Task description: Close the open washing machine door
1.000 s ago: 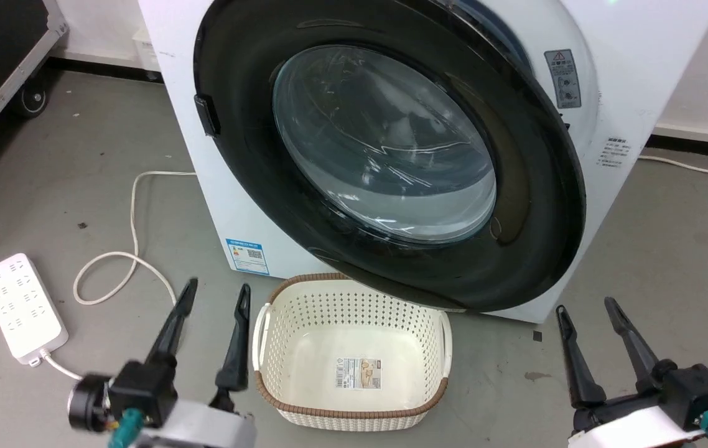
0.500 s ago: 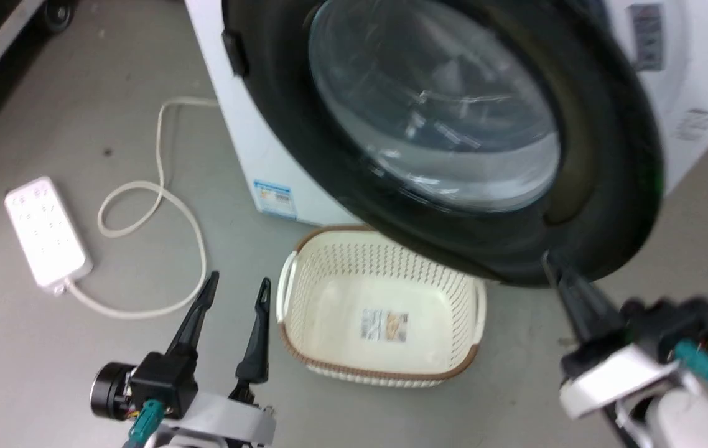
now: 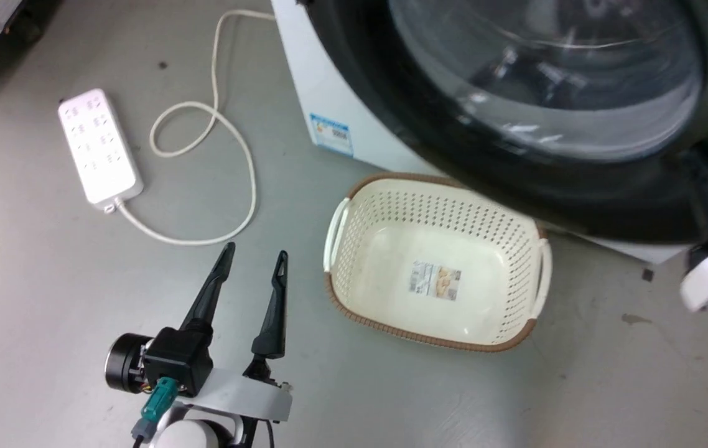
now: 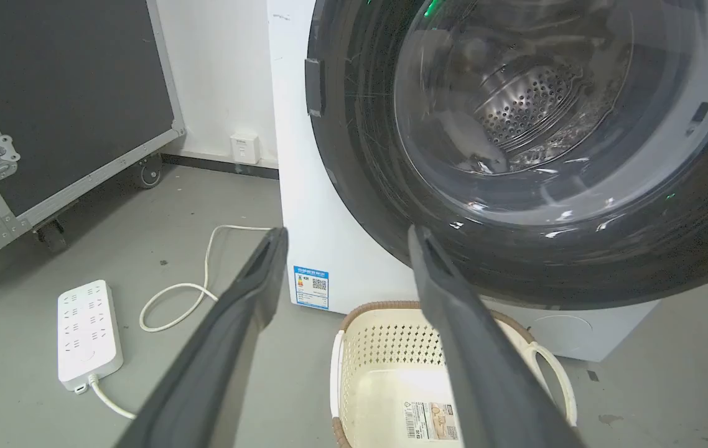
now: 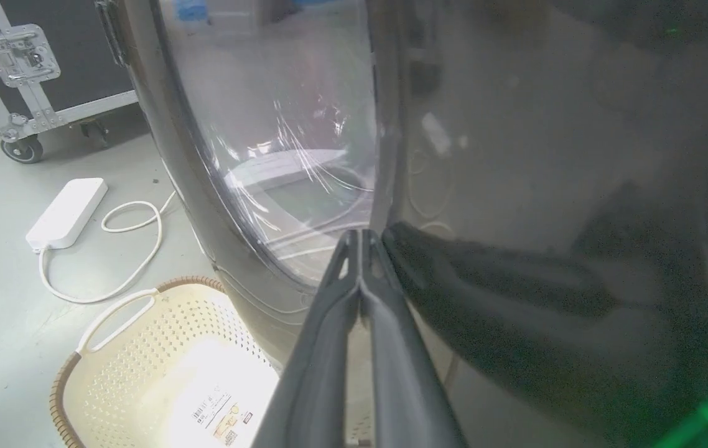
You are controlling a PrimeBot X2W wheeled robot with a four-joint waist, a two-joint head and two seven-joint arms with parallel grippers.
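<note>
Right gripper (image 5: 360, 239) pinched shut, empty, tips at the washing machine door (image 5: 279, 124); contact or just off, can't tell. Door (image 3: 516, 186) fills 12 to 3 o'clock in the head view, above the basket (image 3: 391, 205). Left gripper (image 3: 254, 252) spread, empty, 7 o'clock, well apart from it. Right arm is nearer, so likely the pusher.

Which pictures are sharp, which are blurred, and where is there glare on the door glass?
Head view: the washing machine door is smeared, while the basket is sharp. Left wrist view: crisp, with white glare streaks low on the glass. Right wrist view: the door is soft and dark on the right, with a green glow in the lower right corner.
</note>
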